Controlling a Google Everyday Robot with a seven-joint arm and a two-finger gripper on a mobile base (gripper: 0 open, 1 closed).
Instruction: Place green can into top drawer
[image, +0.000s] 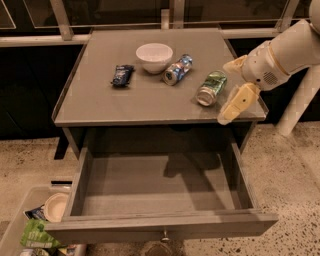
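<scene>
The green can (211, 88) lies on its side on the cabinet top (150, 102), near the right front edge, its silver top facing the front. My gripper (230, 86) is just to the right of the can, open, with one cream finger behind (234, 65) and one in front (237, 103); it holds nothing. The top drawer (155, 187) is pulled out below the cabinet top, with a bare grey floor and a small knob (163, 235) on its front.
A white bowl (154, 57), a blue, red and silver can (178, 70) and a dark blue packet (122, 75) lie on the cabinet top. A clear bin (35, 227) with snacks stands on the floor at the lower left. A railing and dark windows run behind.
</scene>
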